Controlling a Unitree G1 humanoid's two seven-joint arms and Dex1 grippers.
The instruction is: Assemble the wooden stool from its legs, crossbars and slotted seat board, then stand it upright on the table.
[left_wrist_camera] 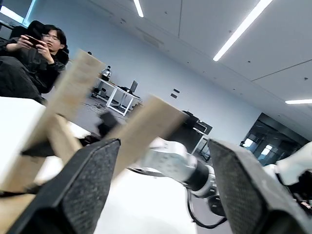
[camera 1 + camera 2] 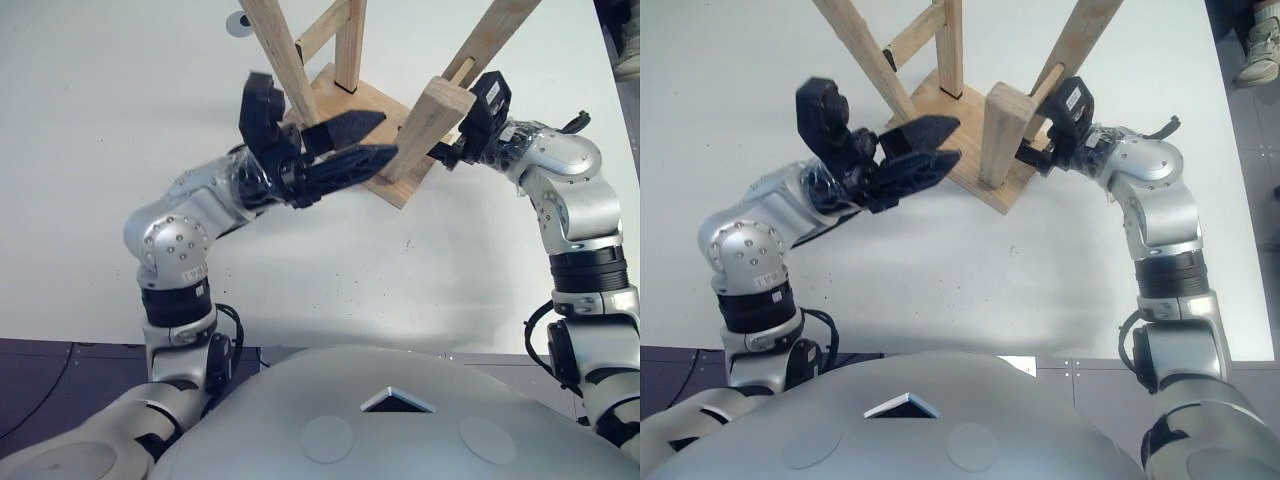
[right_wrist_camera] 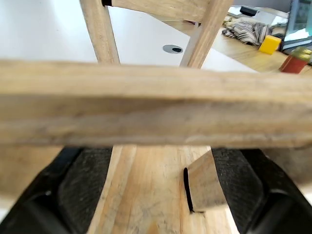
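Observation:
The wooden stool rests upside down on the white table, its slotted seat board [image 2: 396, 186] flat and its legs pointing up. A crossbar [image 2: 321, 31] joins the two far legs. My left gripper [image 2: 388, 135] is open, its fingers pointing at the seat board between the left leg [image 2: 281, 62] and the near leg [image 2: 431, 115], holding nothing. My right gripper [image 2: 1036, 140] sits right behind the near leg [image 2: 1001, 130], open. In the right wrist view a crossbar [image 3: 156, 107] crosses in front of both spread fingers [image 3: 83, 180], with a slot in the board [image 3: 186, 187] beyond.
A small round grey disc [image 2: 238, 22] lies on the table [image 2: 100, 150] behind the stool. The table's front edge runs close to my body. Off the table, a yellow block [image 3: 269, 45] and a red object [image 3: 295, 62] sit on a wooden surface.

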